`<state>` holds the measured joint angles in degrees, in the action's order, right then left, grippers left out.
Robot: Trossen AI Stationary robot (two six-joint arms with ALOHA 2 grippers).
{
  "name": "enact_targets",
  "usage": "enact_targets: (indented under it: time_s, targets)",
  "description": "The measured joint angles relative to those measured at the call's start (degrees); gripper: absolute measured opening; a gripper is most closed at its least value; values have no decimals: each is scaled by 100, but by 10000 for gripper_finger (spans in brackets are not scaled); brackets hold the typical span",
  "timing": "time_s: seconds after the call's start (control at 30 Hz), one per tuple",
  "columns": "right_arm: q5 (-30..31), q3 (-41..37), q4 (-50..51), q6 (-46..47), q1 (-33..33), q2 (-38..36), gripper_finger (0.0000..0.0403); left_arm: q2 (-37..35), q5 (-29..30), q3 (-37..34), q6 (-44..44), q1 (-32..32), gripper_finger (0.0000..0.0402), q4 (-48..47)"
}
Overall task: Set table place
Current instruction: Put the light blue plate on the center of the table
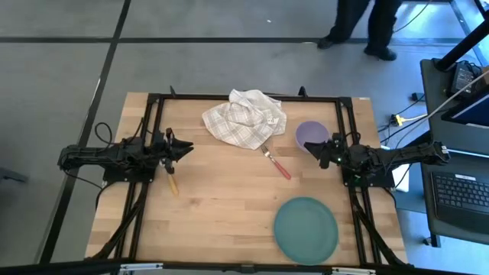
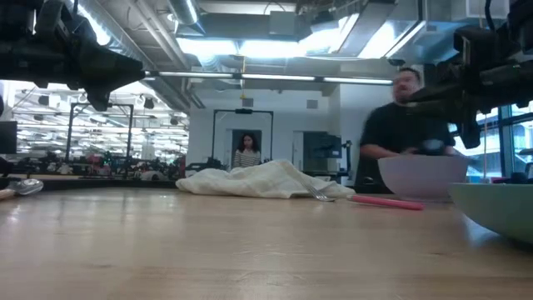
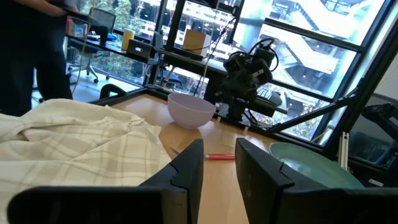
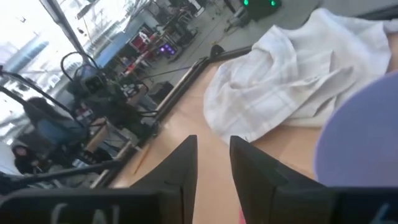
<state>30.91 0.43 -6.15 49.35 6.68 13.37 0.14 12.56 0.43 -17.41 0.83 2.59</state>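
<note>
Plate [image 1: 306, 228], bowl [image 1: 312, 135], fork [image 1: 276, 163] and spoon [image 1: 173, 182] are all seen lying apart on the counter [image 1: 221, 206], none gathered into a setting. The teal plate is found near the front right corner. The lilac bowl is seen at the right side, farther back, just beside the right pincer [image 1: 322, 150], which is held above the counter with nothing gripped; its fingers [image 4: 180, 163] are shown slightly parted in its wrist view. The red-handled fork is laid between bowl and cloth [image 1: 244, 117], its tines touching or tucked under the cloth's edge. The checked white cloth is crumpled at the back middle. The spoon with the yellow-orange handle is placed at the left, just in front of the left pincer [image 1: 183, 148]. That pincer is also held empty, its fingers [image 3: 188, 168] separated by a narrow gap. A person's legs [image 1: 359, 27] are visible on the floor beyond the counter's back edge.
</note>
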Motion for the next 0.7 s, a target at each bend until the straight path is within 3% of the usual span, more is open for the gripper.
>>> enact_targets:
  time_s: [0.23, 0.37, 0.63, 0.7]
  targets:
    - [34, 1, -12, 134, -2, 0, 97, 2, 1, 0, 0, 0, 86, 6]
    - [590, 0, 1, 114, -4, -2, 97, 2, 1, 1, -2, -1, 86, 145]
    - [387, 0, -566, 794, -2, 3, 97, 1, 19, 3, -508, -1, 86, 2014]
    - [385, 0, -1080, 892, -2, 2, 97, 2, 311, 24, -377, 1, 86, 2272]
